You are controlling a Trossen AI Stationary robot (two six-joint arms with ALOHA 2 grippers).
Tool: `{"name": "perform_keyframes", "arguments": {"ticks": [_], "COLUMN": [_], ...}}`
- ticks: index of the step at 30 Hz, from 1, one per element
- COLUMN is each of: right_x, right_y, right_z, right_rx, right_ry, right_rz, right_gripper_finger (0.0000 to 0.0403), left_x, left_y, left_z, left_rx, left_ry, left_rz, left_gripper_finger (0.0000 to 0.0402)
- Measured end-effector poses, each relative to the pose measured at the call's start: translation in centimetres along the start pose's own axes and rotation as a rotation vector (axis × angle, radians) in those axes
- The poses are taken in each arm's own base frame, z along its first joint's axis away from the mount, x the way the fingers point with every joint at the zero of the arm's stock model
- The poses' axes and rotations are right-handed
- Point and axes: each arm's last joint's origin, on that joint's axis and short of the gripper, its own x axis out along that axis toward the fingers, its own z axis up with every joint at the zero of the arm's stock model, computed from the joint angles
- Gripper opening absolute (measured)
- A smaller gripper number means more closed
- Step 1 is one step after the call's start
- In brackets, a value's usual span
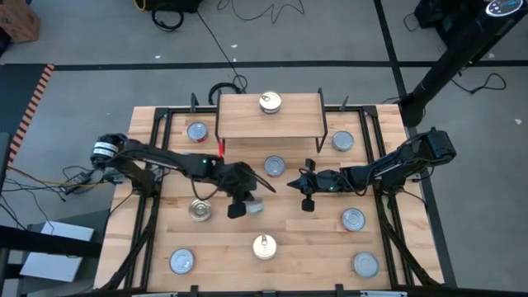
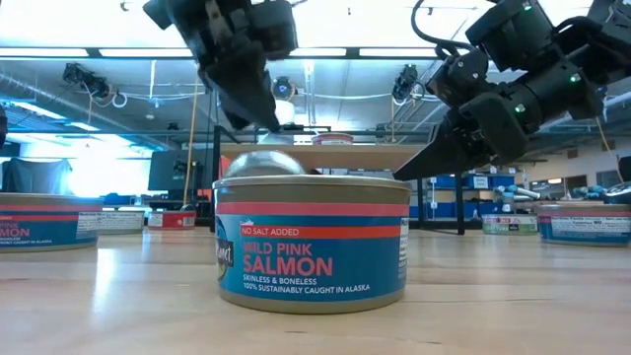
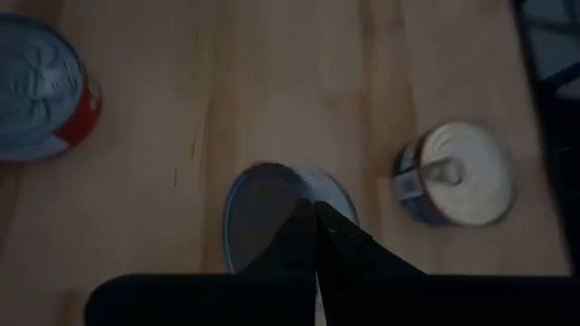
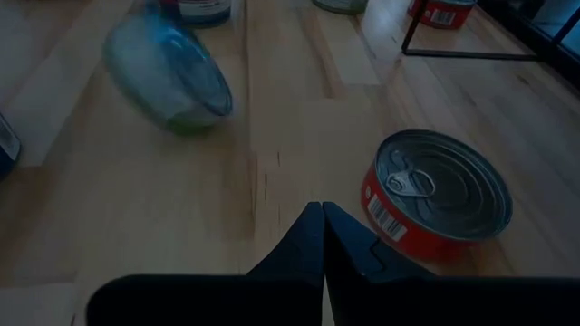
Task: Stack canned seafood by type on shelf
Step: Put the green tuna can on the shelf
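You should first open the clenched, empty left gripper [image 1: 240, 208] above the tin [image 1: 254, 206], then lower it straight, while the closed right gripper [image 1: 307, 191] waits nearby.

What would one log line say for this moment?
left hand: shut, over a can | right hand: shut, empty | shelf: one can
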Motion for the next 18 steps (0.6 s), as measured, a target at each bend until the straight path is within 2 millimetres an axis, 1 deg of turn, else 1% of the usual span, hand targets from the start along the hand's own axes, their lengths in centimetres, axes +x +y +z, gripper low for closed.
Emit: {"name": "perform_keyframes", "arguments": {"ticks": [5,9,12,14,18], "right_x": [0.0,0.0,0.0,0.0,0.0], "right_y": [0.0,0.0,0.0,0.0,0.0], "right_z": [0.0,-0.1,-0.1,-0.1,-0.1], "right_rx": [0.006,0.005,0.005,0.005,0.004], "right_ry": [0.003,0.005,0.006,0.007,0.011], "right_rz": [0.000,0.000,0.000,0.000,0.000], "right_gripper_finger": [0.0009,0.0009,0.0009,0.0010,0.0010], "left_x": [0.0,0.1,-0.1,0.0,0.7], "left_y": [0.3,0.4,-0.2,-1.0,-2.2], "left_z": [-0.1,-0.4,-0.6,-0.9,-2.2], "left_rx": [-0.012,0.029,0.134,0.201,0.334], "left_ry": [0.017,0.038,0.048,0.051,0.075], "left_rz": [0.015,0.053,0.062,0.053,0.058], "left_gripper_finger": [0.0000,0.0000,0.0000,0.0000,0.0001]}}
